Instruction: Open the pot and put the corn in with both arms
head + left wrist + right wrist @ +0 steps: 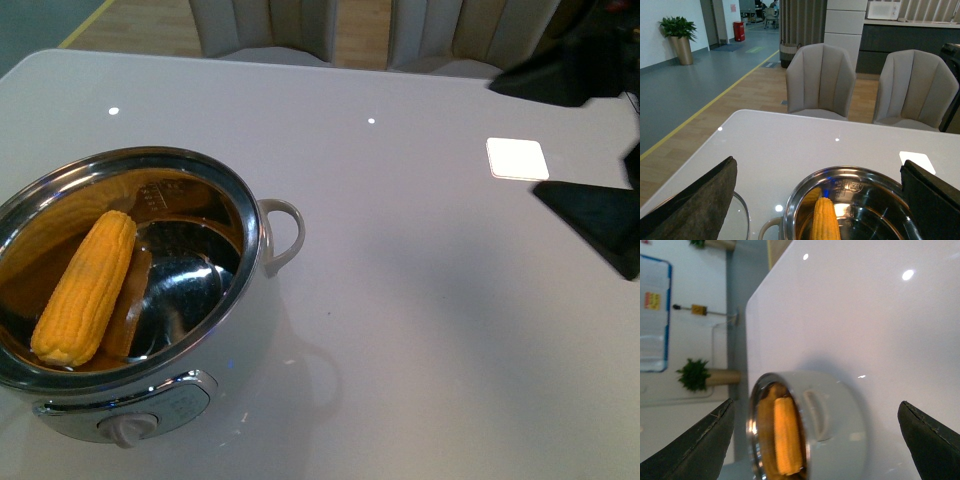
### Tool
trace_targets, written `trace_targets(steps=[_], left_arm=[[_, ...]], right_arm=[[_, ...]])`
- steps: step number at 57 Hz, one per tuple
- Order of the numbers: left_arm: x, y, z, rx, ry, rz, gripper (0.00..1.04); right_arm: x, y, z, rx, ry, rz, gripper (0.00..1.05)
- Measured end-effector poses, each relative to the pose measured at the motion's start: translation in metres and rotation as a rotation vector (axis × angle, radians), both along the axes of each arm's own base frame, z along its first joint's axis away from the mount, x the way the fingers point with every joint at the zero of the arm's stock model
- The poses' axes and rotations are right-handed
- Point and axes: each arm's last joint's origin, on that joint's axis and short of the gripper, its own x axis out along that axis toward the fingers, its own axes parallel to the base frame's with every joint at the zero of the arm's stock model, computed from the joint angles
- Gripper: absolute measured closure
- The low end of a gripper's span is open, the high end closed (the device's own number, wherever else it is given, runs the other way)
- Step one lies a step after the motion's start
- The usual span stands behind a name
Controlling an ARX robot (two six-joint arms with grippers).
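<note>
The pot (150,330) serves as the landmark: it stands uncovered on the white bench (420,300), at the left of the front view, its beige knob (130,428) facing the camera and its loop handle (285,235) pointing right. The corn (87,288) lies inside the pot, leaning along the left part of the steel bowl, with one end near the front rim and the other reaching toward the pot's middle. In the left wrist view a glass lid (737,220) lies on the bench just beside the pot, on the side away from the loop handle seen from the front.

The left tool (815,200) is held level on the near side of the pot with its two dark fingers (695,205) spread wide, released and gripping nothing. Beyond the pot, two grey chairs (822,80) stand at the far edge of the bench.

The right tool (815,440) sits well apart from the pot, on the handle side, its fingers (700,445) likewise spread and empty.
</note>
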Motion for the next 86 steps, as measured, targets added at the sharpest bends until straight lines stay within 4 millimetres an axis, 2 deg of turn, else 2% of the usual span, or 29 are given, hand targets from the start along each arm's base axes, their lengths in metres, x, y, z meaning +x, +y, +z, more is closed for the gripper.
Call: trace_targets(steps=[8, 20, 27, 36, 38, 42, 47, 55, 64, 86], left_arm=[[0.000, 0.000, 0.000, 0.000, 0.000, 0.000, 0.07], [0.000, 0.000, 0.000, 0.000, 0.000, 0.000, 0.07], [0.000, 0.000, 0.000, 0.000, 0.000, 0.000, 0.07], [0.000, 0.000, 0.000, 0.000, 0.000, 0.000, 0.07], [0.000, 0.000, 0.000, 0.000, 0.000, 0.000, 0.07], [0.000, 0.000, 0.000, 0.000, -0.001, 0.000, 0.07], [0.000, 0.000, 0.000, 0.000, -0.001, 0.000, 0.07], [0.000, 0.000, 0.000, 0.000, -0.001, 0.000, 0.07], [0.000, 0.000, 0.000, 0.000, -0.001, 0.000, 0.07], [0.000, 0.000, 0.000, 0.000, -0.001, 0.000, 0.07]], right_arm=[[-0.023, -0.035, 0.008, -0.199, 0.009, -0.106, 0.09], [-0.067, -0.063, 0.028, -0.395, -0.039, -0.105, 0.09], [-0.086, -0.071, 0.043, -0.443, -0.101, -0.127, 0.09], [-0.088, -0.072, 0.045, -0.477, -0.130, -0.125, 0.09], [-0.087, -0.073, 0.042, -0.527, -0.195, -0.156, 0.13], [-0.094, -0.074, 0.033, -0.721, -0.448, -0.204, 0.29], [-0.101, -0.074, 0.037, -0.818, -0.584, -0.224, 0.43], [-0.110, -0.074, 0.036, -0.883, -0.622, -0.216, 0.68], [-0.120, -0.074, 0.027, -0.904, -0.635, -0.214, 1.03], [-0.136, -0.074, 0.031, -0.909, -0.647, -0.218, 1.03]])
